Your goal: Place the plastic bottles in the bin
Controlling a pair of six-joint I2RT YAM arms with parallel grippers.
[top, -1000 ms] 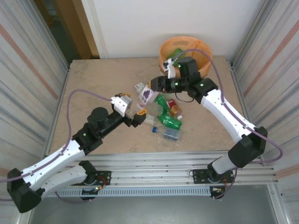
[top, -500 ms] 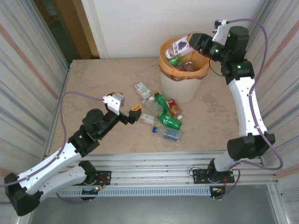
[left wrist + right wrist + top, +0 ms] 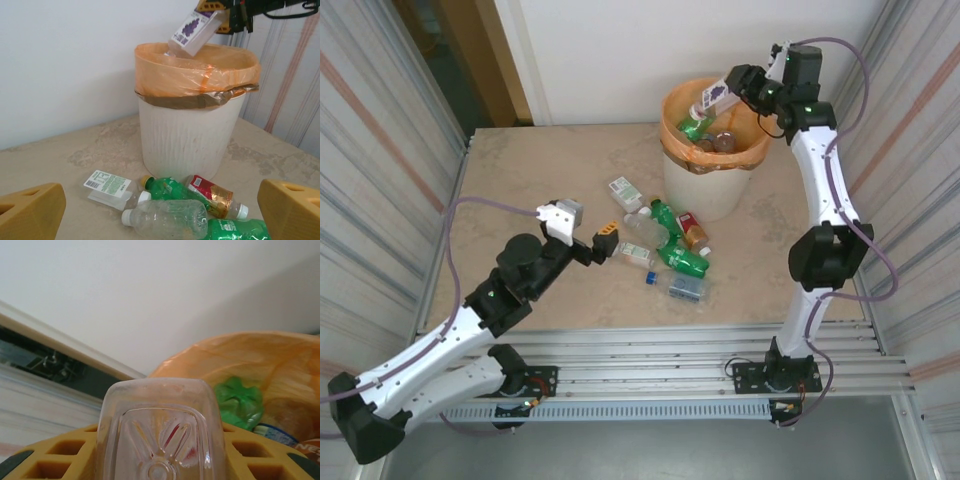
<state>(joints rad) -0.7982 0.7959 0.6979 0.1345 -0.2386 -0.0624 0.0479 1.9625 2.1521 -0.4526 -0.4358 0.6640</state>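
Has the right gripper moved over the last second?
Yes. The right gripper, shut on the purple-labelled bottle, went from in front of the bin to above its rim.

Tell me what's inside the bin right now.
A green bottle and brown bottles lie in the bin. Anything beneath them is covered. The right gripper holds a grape-label bottle tilted over the opening.

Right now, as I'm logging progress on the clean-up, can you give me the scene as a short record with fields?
right claw: shut on purple-label bottle, held tilted over the bin's mouth
left claw: open, high over the table, facing the loose bottles
bin: upright, orange-lined, holding a green bottle
loose bottles: several, lying on the table by the bin's base
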